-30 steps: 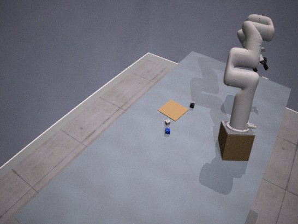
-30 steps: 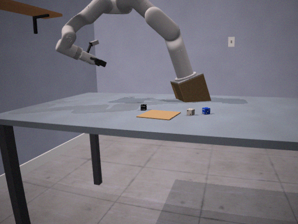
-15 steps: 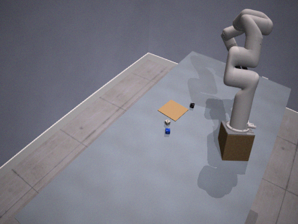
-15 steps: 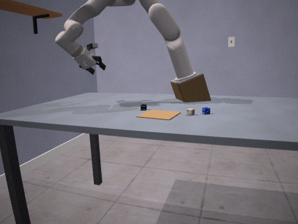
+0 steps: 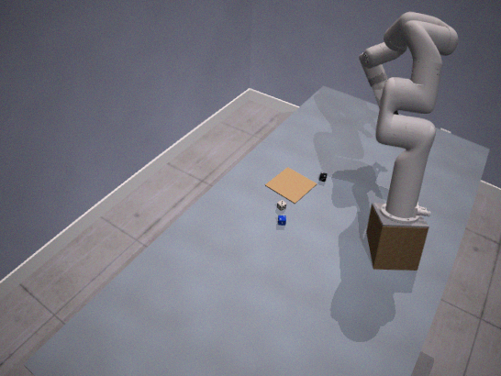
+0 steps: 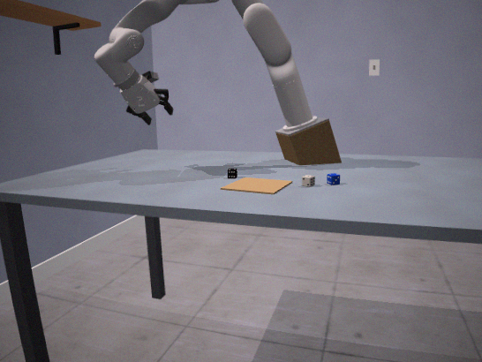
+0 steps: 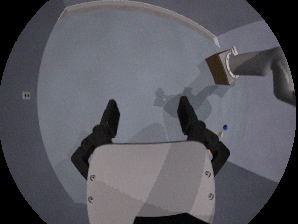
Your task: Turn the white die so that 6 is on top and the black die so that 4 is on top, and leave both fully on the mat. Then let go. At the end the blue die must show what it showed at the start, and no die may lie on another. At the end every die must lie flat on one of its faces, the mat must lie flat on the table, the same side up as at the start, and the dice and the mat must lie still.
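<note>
The black die (image 5: pixel 323 177) (image 6: pixel 232 173) lies below the open jaws, well apart.

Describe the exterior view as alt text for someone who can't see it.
An open gripper hangs above a table. On it, a black die, an orange mat, a white die and a blue die lie apart, left to right.

No lettering or numerals can be read, only pips on the black die (image 5: pixel 323 177) (image 6: pixel 232 173), the white die (image 5: pixel 282 204) (image 6: pixel 308 180) (image 7: pixel 221 134) and the blue die (image 5: pixel 282 220) (image 6: pixel 333 179) (image 7: pixel 225 127), their exact counts too small to tell.
</note>
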`<state>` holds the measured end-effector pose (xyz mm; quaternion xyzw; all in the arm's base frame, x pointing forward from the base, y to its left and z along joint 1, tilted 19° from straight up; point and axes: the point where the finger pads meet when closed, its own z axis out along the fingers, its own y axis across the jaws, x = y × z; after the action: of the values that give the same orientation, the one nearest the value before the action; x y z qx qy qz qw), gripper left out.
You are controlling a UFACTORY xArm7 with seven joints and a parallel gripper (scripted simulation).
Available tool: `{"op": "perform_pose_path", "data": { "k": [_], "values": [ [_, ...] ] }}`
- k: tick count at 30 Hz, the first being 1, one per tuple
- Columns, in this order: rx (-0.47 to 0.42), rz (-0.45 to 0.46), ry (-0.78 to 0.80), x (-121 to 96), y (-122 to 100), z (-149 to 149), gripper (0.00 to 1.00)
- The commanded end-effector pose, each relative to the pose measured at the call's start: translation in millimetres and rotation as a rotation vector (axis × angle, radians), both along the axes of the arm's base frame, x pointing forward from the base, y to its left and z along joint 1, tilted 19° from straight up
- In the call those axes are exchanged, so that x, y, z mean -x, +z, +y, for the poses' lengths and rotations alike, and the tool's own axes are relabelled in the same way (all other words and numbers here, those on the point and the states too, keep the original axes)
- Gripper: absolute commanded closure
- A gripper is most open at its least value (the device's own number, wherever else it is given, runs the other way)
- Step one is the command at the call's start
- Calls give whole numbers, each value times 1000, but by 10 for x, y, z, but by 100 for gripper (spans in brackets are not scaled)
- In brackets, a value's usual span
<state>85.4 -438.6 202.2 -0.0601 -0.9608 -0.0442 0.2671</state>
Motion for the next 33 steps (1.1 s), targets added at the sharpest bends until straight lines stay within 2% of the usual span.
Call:
{"op": "perform_pose_path", "data": {
  "k": [1, 7, 8, 12, 22, 23, 27, 33],
  "values": [
    [5, -30, 55, -108, -7, 35, 0],
    [5, -30, 55, -108, -7, 35, 0],
    [-3, -80, 190, -383, -64, 180, 0],
    [-9, -119, 302, -599, -111, 316, 0],
    [-10, -128, 327, -645, -122, 348, 0],
    [-15, -171, 464, -888, -181, 536, 0],
    [-18, -203, 575, -1068, -228, 699, 0],
    [-18, -210, 599, -1106, -239, 736, 0]
  ]
}}
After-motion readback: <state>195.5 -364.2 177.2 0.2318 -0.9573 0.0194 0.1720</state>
